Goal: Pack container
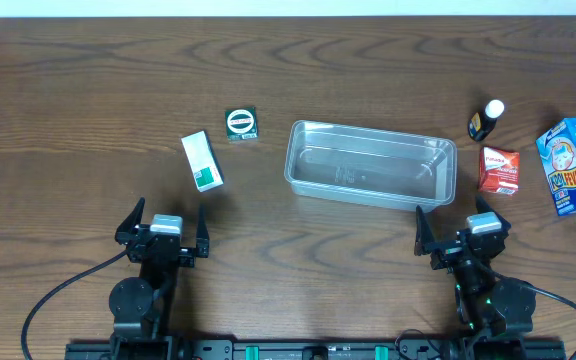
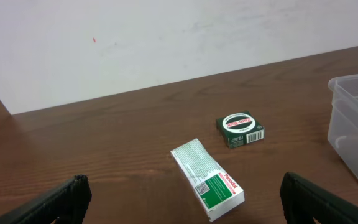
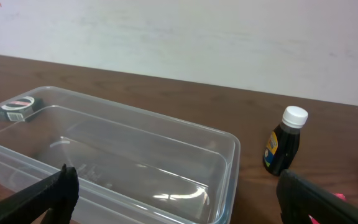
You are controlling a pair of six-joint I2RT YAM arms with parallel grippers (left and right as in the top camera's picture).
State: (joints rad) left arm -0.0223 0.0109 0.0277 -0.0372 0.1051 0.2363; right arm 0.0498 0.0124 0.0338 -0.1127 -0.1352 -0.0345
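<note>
The clear plastic container (image 1: pixel 370 128) lies empty at the table's middle; it also shows in the right wrist view (image 3: pixel 166 134) and at the right edge of the left wrist view (image 2: pixel 353 87). A white and green box (image 1: pixel 201 161) (image 2: pixel 207 178) and a small dark green box (image 1: pixel 241 123) (image 2: pixel 240 129) lie to its left. A dark bottle with a white cap (image 1: pixel 486 119) (image 3: pixel 283 142), a red box (image 1: pixel 499 169) and a blue box (image 1: pixel 570 167) lie to its right. My left gripper (image 1: pixel 161 230) (image 2: pixel 185 205) is open and empty near the front edge. My right gripper (image 1: pixel 465 232) (image 3: pixel 179 199) is open and empty in front of the container.
The wooden table (image 1: pixel 88 90) ends at a white wall behind. Cables run from both grippers toward the front edge.
</note>
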